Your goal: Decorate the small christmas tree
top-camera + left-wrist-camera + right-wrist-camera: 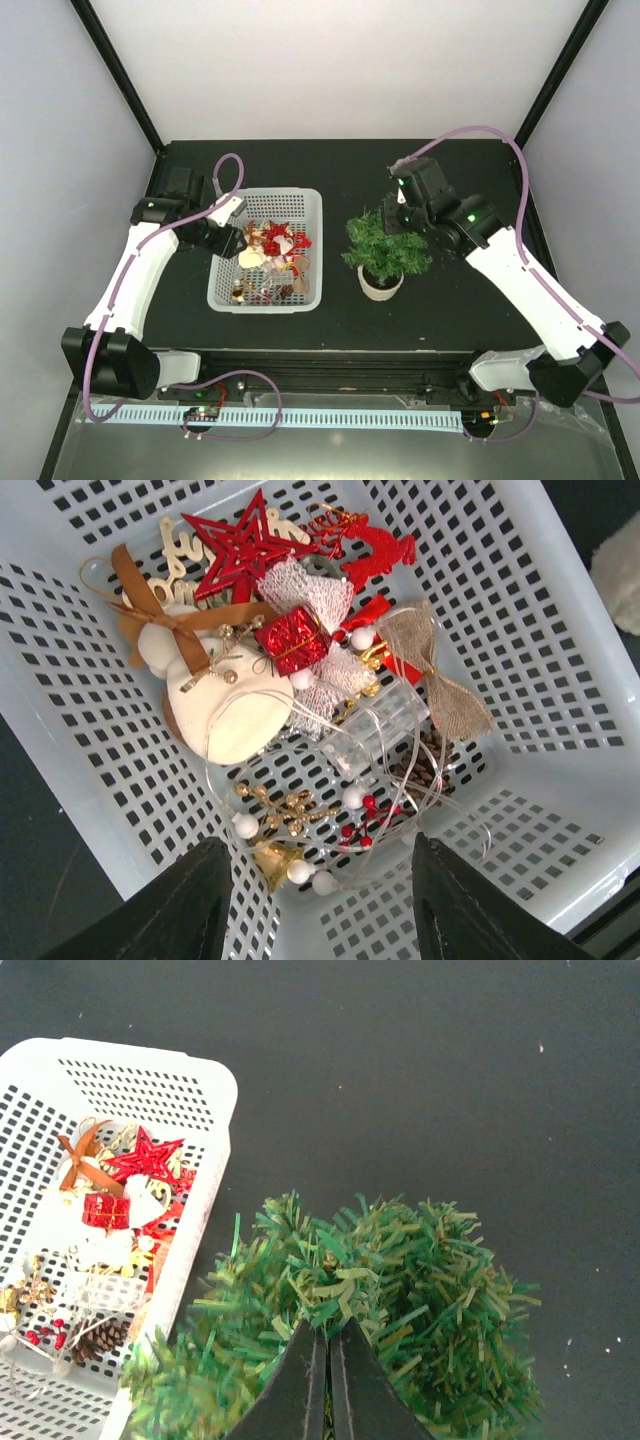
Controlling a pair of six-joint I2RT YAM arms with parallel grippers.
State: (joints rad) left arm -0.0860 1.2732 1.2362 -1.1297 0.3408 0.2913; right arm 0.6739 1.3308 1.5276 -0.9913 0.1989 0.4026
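The small christmas tree (385,248) stands in its whitish pot (381,284) right of the white mesh basket (222,285), and no ornament shows on it. My right gripper (400,222) is over the treetop. In the right wrist view it (328,1332) is shut, with its tips buried in the tree's needles (420,1270); I cannot tell whether a twig is pinched. My left gripper (238,243) hangs over the basket's left part. In its wrist view it (320,880) is open and empty above a gold bell (275,862) and white beads.
The basket (560,780) holds a red star (240,550), a red gift box (292,640), a white felt snowman (225,705), a burlap bow (440,675), a red reindeer (375,545) and a pine cone (425,770). Black tabletop (450,1080) lies behind the tree.
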